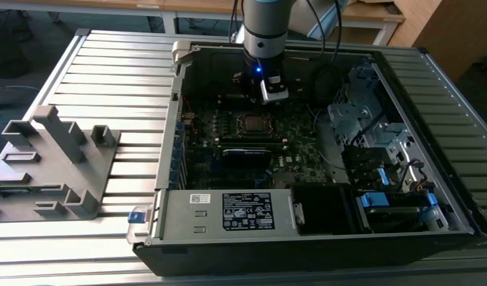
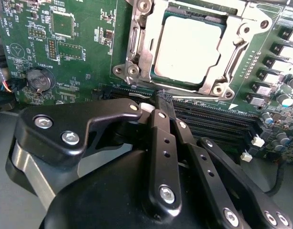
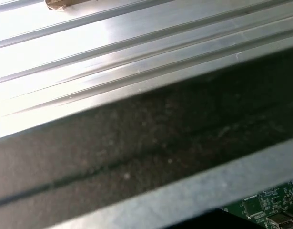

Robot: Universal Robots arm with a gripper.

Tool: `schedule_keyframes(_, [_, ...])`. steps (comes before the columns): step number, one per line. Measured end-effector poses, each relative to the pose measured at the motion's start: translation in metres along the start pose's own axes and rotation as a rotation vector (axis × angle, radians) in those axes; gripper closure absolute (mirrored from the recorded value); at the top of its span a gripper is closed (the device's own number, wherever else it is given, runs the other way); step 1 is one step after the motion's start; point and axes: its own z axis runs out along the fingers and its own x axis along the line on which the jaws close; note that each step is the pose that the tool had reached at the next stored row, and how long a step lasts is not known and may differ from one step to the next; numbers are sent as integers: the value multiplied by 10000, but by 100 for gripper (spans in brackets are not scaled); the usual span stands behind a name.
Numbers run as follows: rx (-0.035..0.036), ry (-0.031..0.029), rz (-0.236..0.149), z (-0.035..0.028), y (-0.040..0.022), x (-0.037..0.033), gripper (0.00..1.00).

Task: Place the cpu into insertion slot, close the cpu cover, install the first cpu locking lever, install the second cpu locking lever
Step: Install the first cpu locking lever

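Your dull silver-grey square cpu [image 2: 186, 45] lies flat in the small dark insertion slot [image 1: 252, 123] on the green motherboard [image 2: 89, 57], inside the open black computer case [image 1: 307, 250]. The shiny silver cpu cover [image 2: 145, 45] is folded down around it, its metal top showing through the window. Your black gripper [image 2: 164, 99] hangs just beside the socket's edge, tips drawn together, holding nothing.

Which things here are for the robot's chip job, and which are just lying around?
For the job: flat silver-grey square cpu; shiny silver metal cpu cover framing it; black robot claw.

Just lying about: round silver coin battery; long black memory slots; grey plastic stand; white-labelled silver box.
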Motion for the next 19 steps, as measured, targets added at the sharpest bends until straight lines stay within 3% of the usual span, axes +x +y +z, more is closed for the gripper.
schedule_keyframes(3, [-17,-49,32,1,-1,1,89])
schedule_keyframes(7, [-118,-191,44,10,-2,2,89])
schedule_keyframes(14, [-159,-202,69,8,-10,36,89])
schedule_keyframes(19, [-241,-264,83,12,-10,41,89])
